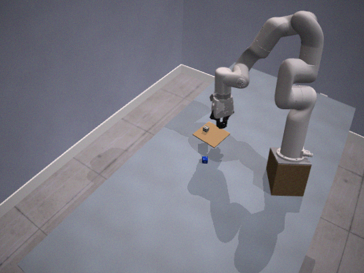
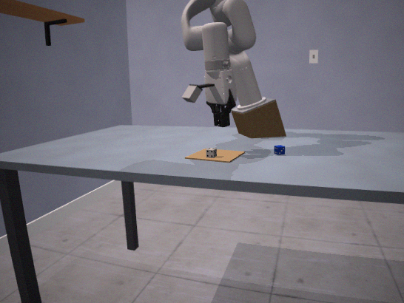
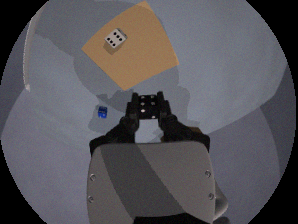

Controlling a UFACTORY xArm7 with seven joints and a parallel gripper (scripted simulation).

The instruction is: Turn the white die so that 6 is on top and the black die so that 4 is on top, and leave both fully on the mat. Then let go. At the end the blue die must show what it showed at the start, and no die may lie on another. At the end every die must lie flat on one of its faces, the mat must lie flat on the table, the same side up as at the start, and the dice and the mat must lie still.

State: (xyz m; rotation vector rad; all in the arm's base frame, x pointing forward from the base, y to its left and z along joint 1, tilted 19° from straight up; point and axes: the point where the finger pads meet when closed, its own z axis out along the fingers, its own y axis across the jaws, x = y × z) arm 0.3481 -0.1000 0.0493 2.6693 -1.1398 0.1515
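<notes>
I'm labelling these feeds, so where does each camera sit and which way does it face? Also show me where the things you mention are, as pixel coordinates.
Top: high up, looking down across the table (image 1: 133,213) (image 2: 92,148); whole arm.
Exterior: low beside the table, facing the arm (image 1: 300,130) (image 2: 246,79) and its base.
Wrist: on the arm, looking past the tool (image 1: 222,124) (image 2: 222,123) (image 3: 148,102).
Top and exterior share the mat (image 1: 215,138) (image 2: 227,157) (image 3: 147,55).

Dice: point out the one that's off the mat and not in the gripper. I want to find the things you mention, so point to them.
The blue die (image 1: 205,160) (image 2: 279,150) (image 3: 102,112): it alone rests directly on the table; the white die sits on the mat, the black die is gripped.
</notes>
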